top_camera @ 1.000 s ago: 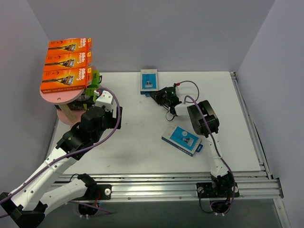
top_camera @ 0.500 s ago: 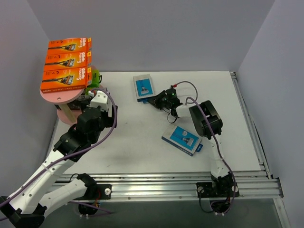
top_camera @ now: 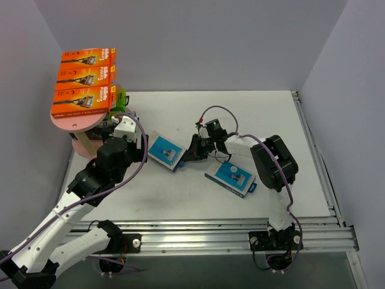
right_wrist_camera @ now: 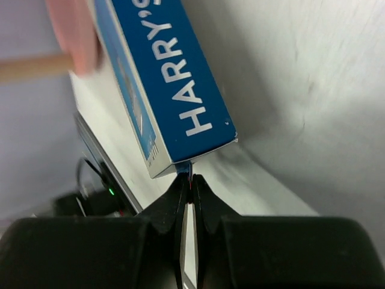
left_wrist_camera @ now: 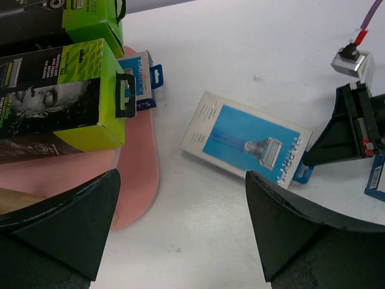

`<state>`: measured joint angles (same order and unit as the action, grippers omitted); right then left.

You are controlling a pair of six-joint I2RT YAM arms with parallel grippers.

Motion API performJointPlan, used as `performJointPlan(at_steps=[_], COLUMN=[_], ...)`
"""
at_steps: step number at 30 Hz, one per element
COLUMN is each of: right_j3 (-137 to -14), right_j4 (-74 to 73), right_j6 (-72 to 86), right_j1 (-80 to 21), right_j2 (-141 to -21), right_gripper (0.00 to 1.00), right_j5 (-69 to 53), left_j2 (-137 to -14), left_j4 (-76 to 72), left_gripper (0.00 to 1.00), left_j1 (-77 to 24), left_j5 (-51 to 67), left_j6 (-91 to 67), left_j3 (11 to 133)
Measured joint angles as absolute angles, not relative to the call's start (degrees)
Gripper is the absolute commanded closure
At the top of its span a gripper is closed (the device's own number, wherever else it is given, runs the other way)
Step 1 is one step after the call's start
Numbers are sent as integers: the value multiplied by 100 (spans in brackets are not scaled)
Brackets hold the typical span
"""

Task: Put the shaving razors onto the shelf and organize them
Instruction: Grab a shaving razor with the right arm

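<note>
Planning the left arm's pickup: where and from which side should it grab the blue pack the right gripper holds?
From above, at the end nearest the shelf, jaws across the long edges. The blue pack looks flat on the table, so only its thin edges offer purchase, and the right gripper is shut on the hang tab at the other end. The left gripper is open.

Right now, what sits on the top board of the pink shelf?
Three orange razor packs lie flat in a row on the top board; only its near rim shows. Anything beneath them is hidden.
</note>
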<state>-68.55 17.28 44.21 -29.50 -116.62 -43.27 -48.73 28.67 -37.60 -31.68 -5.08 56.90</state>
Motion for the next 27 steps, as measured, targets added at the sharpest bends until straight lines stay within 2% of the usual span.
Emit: performJointPlan(at_steps=[6, 10, 11, 13, 14, 15, 17, 27], right_j3=[-6956, -6954, -6954, -6956, -6956, -6956, -6956, -6969], right_j4=[-110, -703, -773, -871, -904, -937, -993, -829], right_j6=[2864, 2370, 2296, 2176, 2130, 2121, 2106, 2589], right_j1=[-3164, -3234, -3242, -3267, -3267, -3267, -3267, -3225], right_j2=[-11598, -11598, -11598, -11598, -11598, -11598, -11570, -10892], right_gripper=[100, 100, 94, 90, 73, 65, 59, 59], right_j5=[-4582, -4735, -4762, -4783, -4779, -4764, -4742, -3900], left_j2=[-4877, -4877, -4877, -4877, -4880, -4884, -4897, -4941], left_j4=[2812, 2801, 2799, 2799, 2797, 2799, 2799, 2799], left_gripper=[6, 6, 6, 6, 6, 6, 6, 6], left_j1=[-3760, -3767, -3769, -3771, -3774, -3778, -3778, -3782], left_j5=[-3006, -2950, -2945, -2930, -2928, -2926, -2908, -2790], left_j6=[-508, -506, -506, -506, -506, -506, -506, -506], left_j3=[5649, 5640, 5636, 5625, 5621, 5618, 5612, 5605])
